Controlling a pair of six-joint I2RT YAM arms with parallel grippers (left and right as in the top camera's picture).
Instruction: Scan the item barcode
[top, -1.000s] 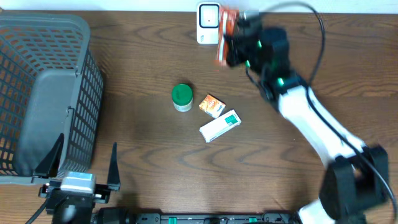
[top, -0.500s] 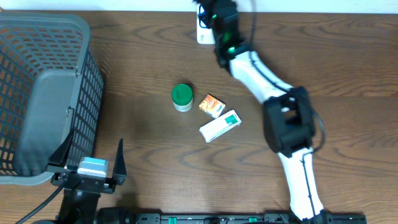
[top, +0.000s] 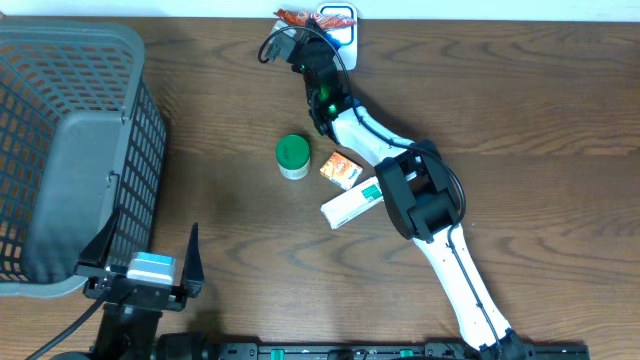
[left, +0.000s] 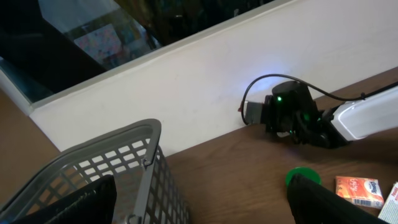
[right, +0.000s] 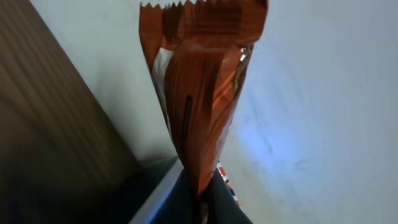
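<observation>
My right gripper (top: 297, 32) reaches to the table's back edge and is shut on an orange-brown snack packet (top: 291, 15). The packet reaches from the left over the back part of the white scanner (top: 340, 22), which the arm partly covers. In the right wrist view the packet (right: 199, 93) stands up from between my shut fingers (right: 202, 194), against the pale wall. At the front left my left gripper (top: 148, 262) hangs open and holds nothing, beside the basket. The left wrist view shows its fingers (left: 323, 202) spread wide and the right gripper (left: 287, 112) far off by the wall.
A large grey basket (top: 70, 150) fills the left side. At mid-table lie a green-lidded jar (top: 292, 156), a small orange box (top: 341, 168) and a white-and-green box (top: 352, 204). My right arm's white link (top: 372, 140) passes just right of the jar.
My right arm has swung left along the back edge, carrying the packet from right of the scanner to over its back part. The left gripper shifted slightly right early on.
</observation>
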